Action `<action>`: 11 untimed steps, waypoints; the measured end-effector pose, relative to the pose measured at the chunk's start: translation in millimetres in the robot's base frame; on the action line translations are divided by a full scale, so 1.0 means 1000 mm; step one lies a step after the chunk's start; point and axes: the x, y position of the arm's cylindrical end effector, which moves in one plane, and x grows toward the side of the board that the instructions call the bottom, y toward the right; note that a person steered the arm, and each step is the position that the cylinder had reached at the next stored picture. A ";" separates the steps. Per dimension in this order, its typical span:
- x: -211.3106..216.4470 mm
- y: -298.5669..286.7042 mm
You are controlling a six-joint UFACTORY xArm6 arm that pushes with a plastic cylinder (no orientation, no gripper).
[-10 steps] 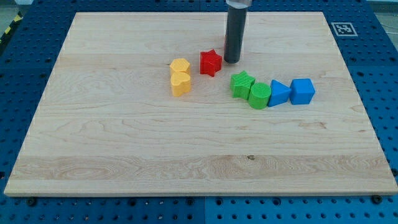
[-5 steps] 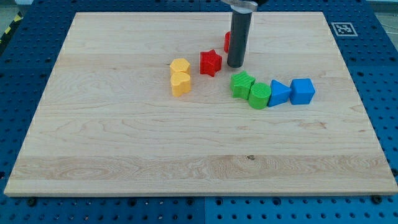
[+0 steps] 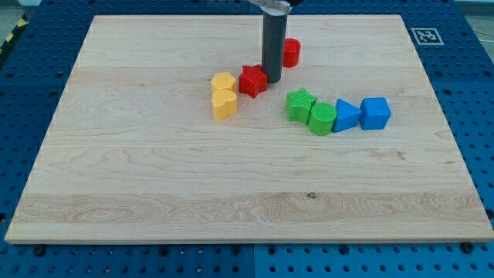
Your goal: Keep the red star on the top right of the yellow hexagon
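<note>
The red star [image 3: 252, 80] lies on the wooden board, just right of the yellow hexagon [image 3: 223, 82] and almost level with it, nearly touching. A yellow heart-shaped block [image 3: 224, 103] sits directly below the hexagon, against it. My tip [image 3: 272, 79] is down on the board, touching the red star's right side. The dark rod rises from it toward the view's top.
A red round block [image 3: 291, 52] sits right of the rod, partly behind it. A row right of centre holds a green star [image 3: 300, 104], a green round block [image 3: 322, 118], a blue triangle [image 3: 346, 115] and a blue cube [image 3: 375, 113]. A fiducial marker [image 3: 424, 35] is at the board's top right corner.
My tip has moved left from the star's right and pushed the red star leftward, up close to the yellow hexagon. The red round block behind the rod now shows.
</note>
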 end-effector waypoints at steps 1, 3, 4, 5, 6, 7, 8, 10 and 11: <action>0.009 0.004; 0.029 0.005; 0.043 0.012; 0.067 0.012; 0.078 0.008; 0.061 -0.004; 0.050 -0.004; 0.024 -0.015; 0.015 -0.015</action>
